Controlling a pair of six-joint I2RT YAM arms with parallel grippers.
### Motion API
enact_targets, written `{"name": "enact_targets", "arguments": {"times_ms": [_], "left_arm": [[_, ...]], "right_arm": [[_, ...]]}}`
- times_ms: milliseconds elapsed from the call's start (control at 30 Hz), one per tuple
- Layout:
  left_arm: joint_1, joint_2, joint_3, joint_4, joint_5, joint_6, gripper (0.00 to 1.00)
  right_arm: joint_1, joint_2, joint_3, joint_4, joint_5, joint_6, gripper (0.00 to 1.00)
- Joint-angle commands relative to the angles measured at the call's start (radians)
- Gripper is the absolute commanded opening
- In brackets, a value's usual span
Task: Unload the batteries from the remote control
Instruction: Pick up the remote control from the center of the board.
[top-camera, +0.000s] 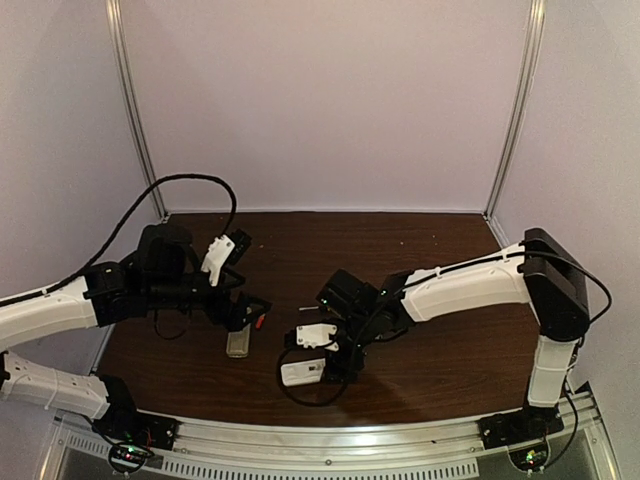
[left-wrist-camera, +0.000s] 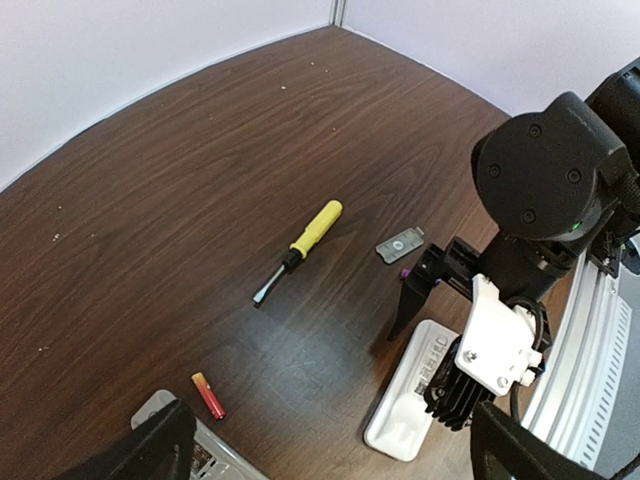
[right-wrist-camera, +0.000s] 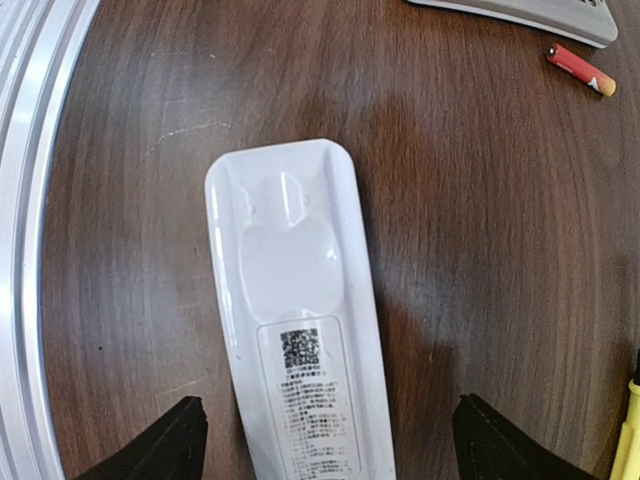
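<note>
A white remote (right-wrist-camera: 300, 330) lies back-up on the dark wood table (right-wrist-camera: 480, 200), its label facing me. My right gripper (right-wrist-camera: 330, 450) hangs over it, open, one finger on each side with a gap to the remote's edges. A red and orange battery (left-wrist-camera: 208, 395) lies loose on the wood beside a grey remote (left-wrist-camera: 205, 455). My left gripper (left-wrist-camera: 330, 450) hovers open above that spot, holding nothing. A small purple battery (left-wrist-camera: 405, 271) peeks out by the right arm's finger. In the top view, the right gripper (top-camera: 335, 360) covers only the right end of the white remote (top-camera: 300, 373).
A yellow-handled screwdriver (left-wrist-camera: 305, 243) and a small grey cover plate (left-wrist-camera: 400, 243) lie mid-table. The metal rail (right-wrist-camera: 25, 200) of the near edge runs close beside the white remote. The grey remote (top-camera: 238, 343) sits under the left gripper (top-camera: 240, 310).
</note>
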Motion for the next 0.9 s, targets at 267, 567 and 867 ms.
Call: {"name": "enact_targets", "arguments": {"times_ms": [267,567,867], "left_arm": [[0.007,-0.037,-0.011,-0.005,0.001,-0.011,0.97],[0.007,-0.035,-0.013,-0.004,0.012,-0.007,0.97],[0.007,-0.058,-0.024,-0.004,0.011,-0.002,0.98]], "right_arm": [[0.035,0.039,-0.056,0.037,0.068,-0.005,0.66],[0.042,0.052,-0.071,0.038,0.069,0.001,0.46],[0.043,0.048,-0.066,0.031,0.081,0.010,0.25]]}}
